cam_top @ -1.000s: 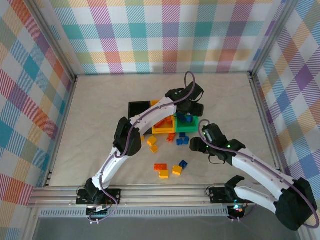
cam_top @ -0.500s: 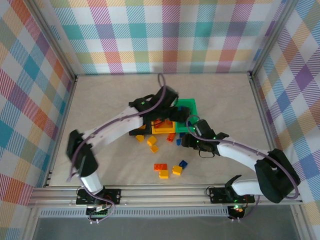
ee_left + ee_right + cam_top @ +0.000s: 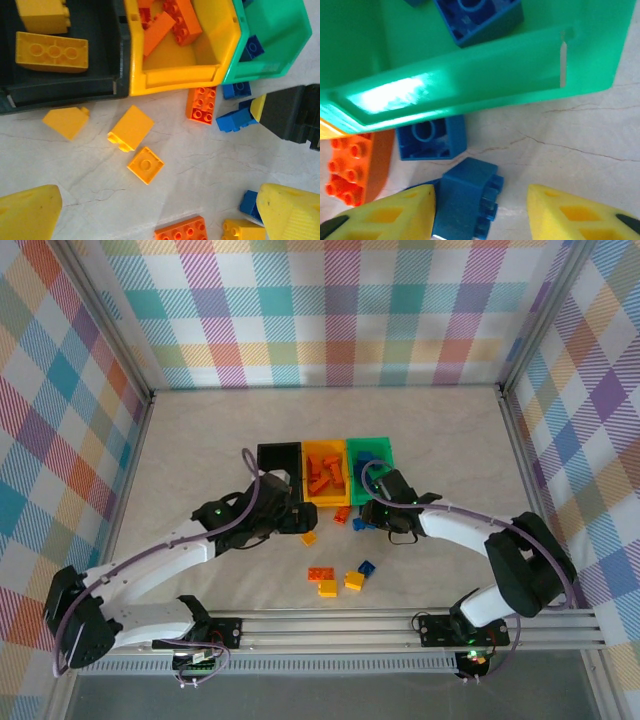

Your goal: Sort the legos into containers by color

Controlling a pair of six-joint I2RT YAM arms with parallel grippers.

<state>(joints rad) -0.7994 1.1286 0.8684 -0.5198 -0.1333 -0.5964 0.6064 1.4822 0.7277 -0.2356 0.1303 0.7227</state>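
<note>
From above, loose legos point(image 3: 327, 588) dot the desk point(image 3: 200, 460) before the containers point(image 3: 279, 446); the left wrist shows the left hand point(image 3: 157, 210) open above a yellow brick point(image 3: 131, 128); the right hand point(image 3: 482, 212) gapes around a blue brick point(image 3: 467, 200), probably light and slick, best pinched across flat sides.

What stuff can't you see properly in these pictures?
- Left wrist view: a blue brick near the bottom is half hidden behind the yellow finger. An orange brick is cut off by the bottom edge.
- Right wrist view: the blue brick inside the green bin is cut off by the top edge. The green bin is cut off too.
</note>
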